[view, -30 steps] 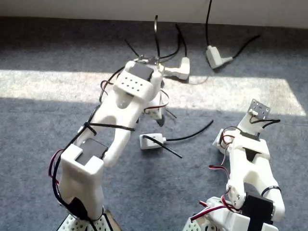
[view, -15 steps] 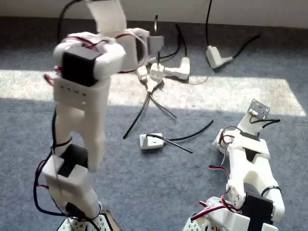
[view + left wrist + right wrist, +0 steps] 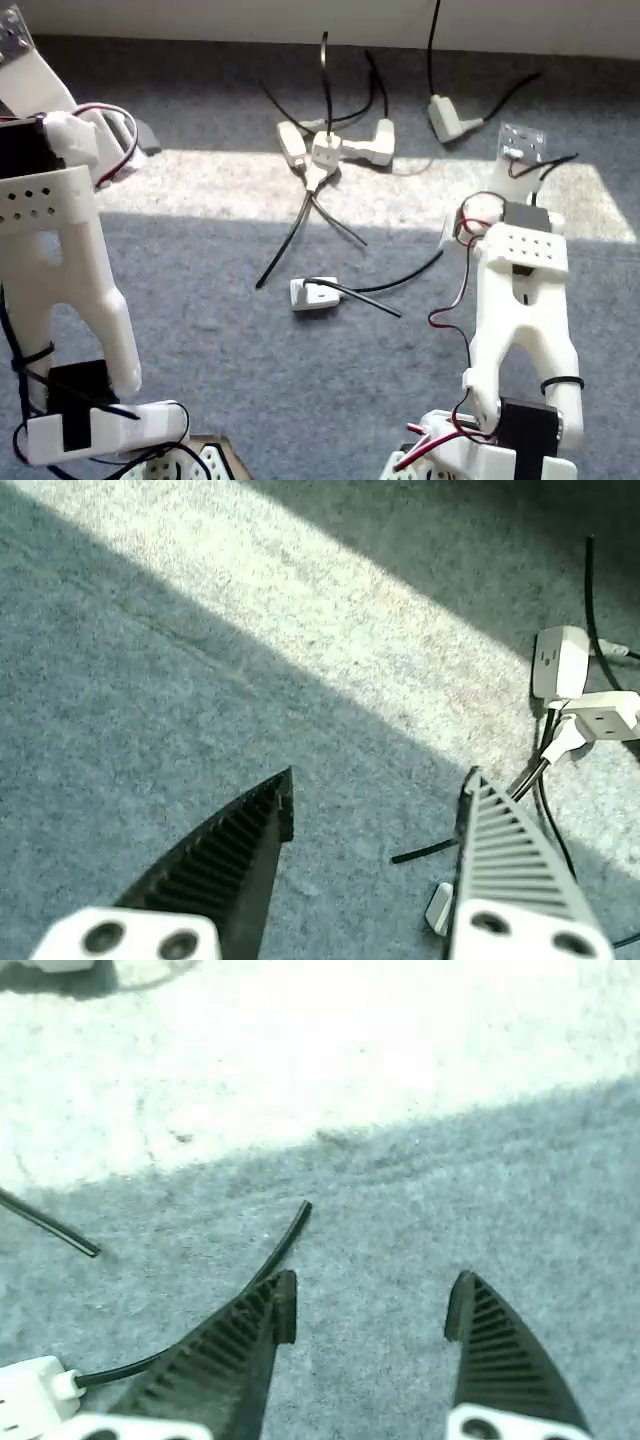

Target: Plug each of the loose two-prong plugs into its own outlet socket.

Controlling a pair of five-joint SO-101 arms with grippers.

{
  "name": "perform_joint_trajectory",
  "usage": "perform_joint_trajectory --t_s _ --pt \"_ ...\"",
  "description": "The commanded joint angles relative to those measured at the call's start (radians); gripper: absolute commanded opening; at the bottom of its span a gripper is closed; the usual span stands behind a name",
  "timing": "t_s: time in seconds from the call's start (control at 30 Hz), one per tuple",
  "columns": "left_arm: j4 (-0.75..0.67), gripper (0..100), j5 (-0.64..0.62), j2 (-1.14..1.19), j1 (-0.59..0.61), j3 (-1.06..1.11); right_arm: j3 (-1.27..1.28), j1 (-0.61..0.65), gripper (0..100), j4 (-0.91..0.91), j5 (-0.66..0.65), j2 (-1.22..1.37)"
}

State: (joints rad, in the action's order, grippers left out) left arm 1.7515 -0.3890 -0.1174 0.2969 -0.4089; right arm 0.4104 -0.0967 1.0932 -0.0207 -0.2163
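Observation:
A white socket block (image 3: 314, 294) lies mid-carpet with a black cord running from it. It also appears as the white socket block (image 3: 28, 1392) beside my right gripper (image 3: 372, 1305), which is open over bare carpet. Farther back, a cluster of white socket blocks (image 3: 325, 150) and plugs lies in the sunlit strip, cords fanning out. My left gripper (image 3: 375, 792) is open and raised at the far left; beyond it lie two socket blocks (image 3: 560, 660) and a white plug (image 3: 566, 738) joined to one. Another white plug (image 3: 447, 118) lies at the back right.
Loose black cords (image 3: 300, 235) cross the carpet between the cluster and the near block; one cord end (image 3: 303, 1207) lies just ahead of the right fingers. A wall edge (image 3: 300, 20) bounds the back. Both arm bases stand at the near edge.
The left arm has lifted off the socket cluster and swung to the far left, uncovering the cluster and cords. The right arm has stretched forward.

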Motion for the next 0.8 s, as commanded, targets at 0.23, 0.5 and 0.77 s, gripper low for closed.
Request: perform_joint_trajectory --t_s 0.23,0.5,0.77 --pt "-0.198 27 0.005 -0.114 0.012 0.593 -0.245 0.289 24.7 0.321 -0.773 0.013" --pt "-0.316 27 0.005 -0.114 0.036 0.725 -0.228 0.438 24.7 0.498 -1.094 0.165" --pt "-0.42 27 0.005 -0.113 0.091 0.805 -0.228 0.562 24.7 0.495 -1.14 0.259"
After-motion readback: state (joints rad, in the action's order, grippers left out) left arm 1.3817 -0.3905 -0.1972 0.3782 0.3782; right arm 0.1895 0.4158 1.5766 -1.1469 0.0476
